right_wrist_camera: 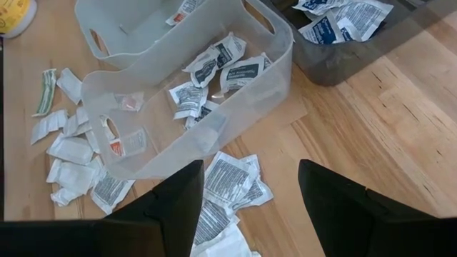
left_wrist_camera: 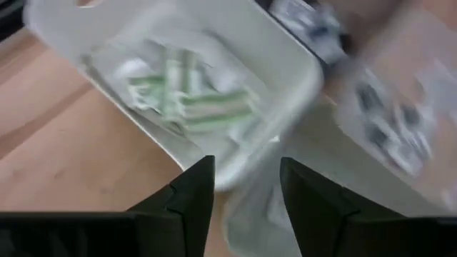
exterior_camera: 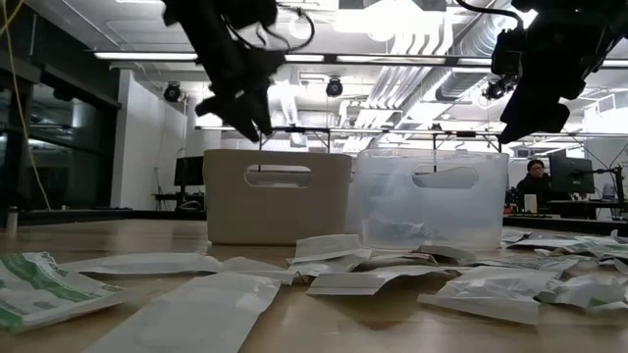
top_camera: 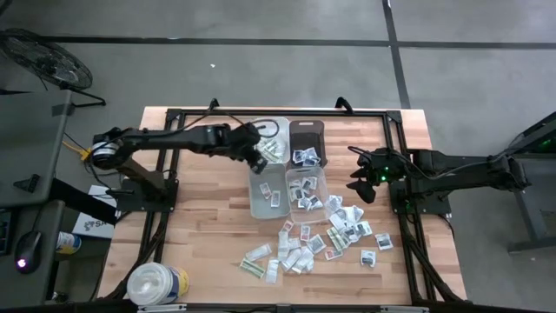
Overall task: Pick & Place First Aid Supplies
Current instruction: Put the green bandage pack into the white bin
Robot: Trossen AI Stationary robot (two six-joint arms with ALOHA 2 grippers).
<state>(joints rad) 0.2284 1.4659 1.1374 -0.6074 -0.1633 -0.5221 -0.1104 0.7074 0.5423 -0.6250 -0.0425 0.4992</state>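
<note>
Packets (top_camera: pixel 306 245) flat, white with dark print (some green-striped), left tool (top_camera: pixel 258 158) parted, right tool (top_camera: pixel 363 178) released.

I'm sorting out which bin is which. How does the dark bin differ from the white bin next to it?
The dark bin has smoky dark walls; the white bin has pale ones. The dark bin holds white packets with dark print; the white bin holds green-striped packets. The left gripper, fingers apart and empty, hovers by the white bin's near edge; none is over the dark bin. Both are small rectangular bins side by side at the table's far side.
</note>
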